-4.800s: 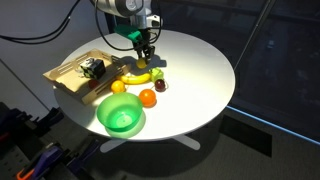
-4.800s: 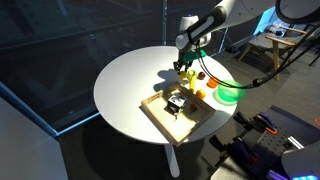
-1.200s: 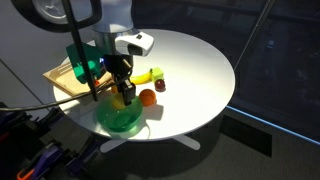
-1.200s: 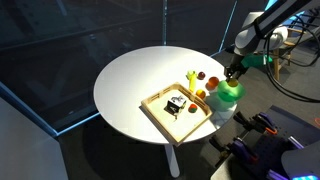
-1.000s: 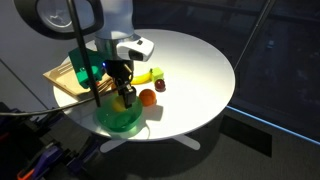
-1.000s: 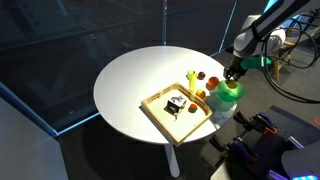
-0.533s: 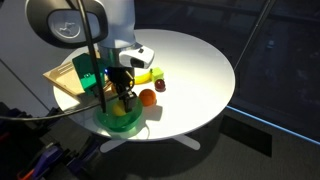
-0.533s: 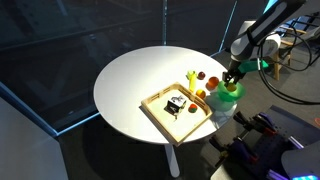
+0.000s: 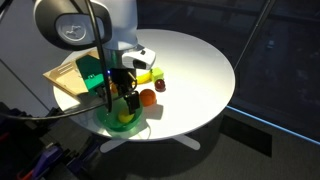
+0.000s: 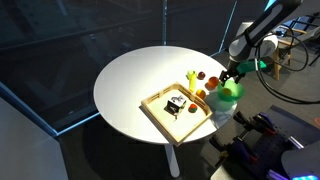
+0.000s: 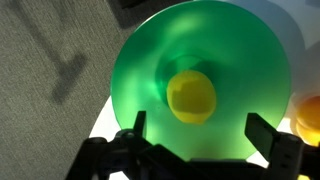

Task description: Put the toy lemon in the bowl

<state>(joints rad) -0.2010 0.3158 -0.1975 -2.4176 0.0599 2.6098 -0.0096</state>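
Observation:
The toy lemon, bright yellow and roundish, lies inside the green bowl just below my gripper. My jaws stand wide open, with one dark finger on each side of the lemon and neither touching it. In an exterior view the gripper hangs directly over the bowl, and a bit of the lemon shows under it. In an exterior view the gripper is above the bowl, and the lemon is hidden there.
The bowl sits at the edge of the round white table. An orange ball, a banana and a dark red fruit lie beside it. A wooden tray holding a small dark object stands behind the arm.
My gripper, shut on the lemon over the bowl a moment ago, has opened. The lemon has left the fingers and is in the bowl. The arm rose slightly.

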